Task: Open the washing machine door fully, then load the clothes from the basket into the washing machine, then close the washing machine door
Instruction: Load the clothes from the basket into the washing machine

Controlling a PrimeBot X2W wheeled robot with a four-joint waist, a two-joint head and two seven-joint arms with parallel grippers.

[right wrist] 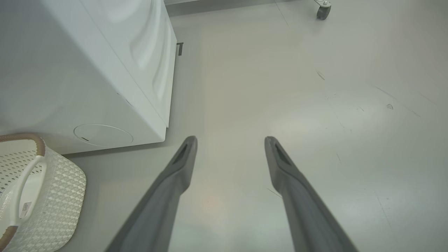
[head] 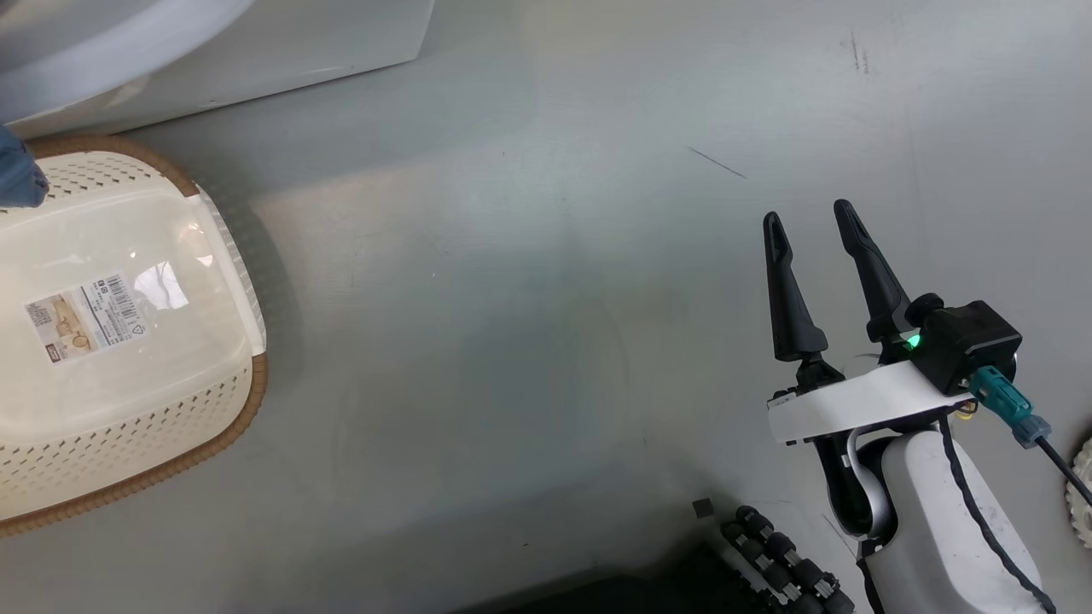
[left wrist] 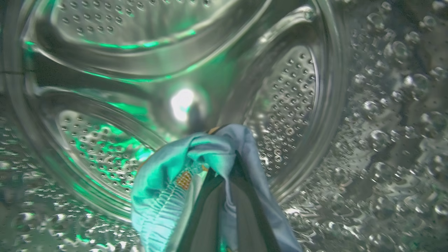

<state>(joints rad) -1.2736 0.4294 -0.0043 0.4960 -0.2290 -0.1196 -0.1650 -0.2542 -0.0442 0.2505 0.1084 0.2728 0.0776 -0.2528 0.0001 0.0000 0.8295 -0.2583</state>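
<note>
My left gripper point(left wrist: 227, 175) is deep inside the steel perforated drum point(left wrist: 287, 98) of the washing machine point(right wrist: 70, 70). It is shut on a blue garment point(left wrist: 168, 182) with an orange print, and the cloth drapes over both fingers and hides their tips. The cream basket point(head: 217, 247) with the brown rim stands on the floor at the left, its bottom bare apart from the label point(head: 85, 315). A scrap of blue cloth point(head: 17, 175) shows at the left edge above the basket's rim. My right gripper point(head: 809, 220) hangs open over the floor with nothing in it. The door is out of view.
The machine's white lower body point(head: 256, 51) runs along the top left, close behind the basket point(right wrist: 52, 196). Grey floor point(head: 529, 298) spreads between the basket and my right arm. A caster wheel point(right wrist: 322, 9) stands far off. My base's dark rollers point(head: 781, 563) are at the bottom.
</note>
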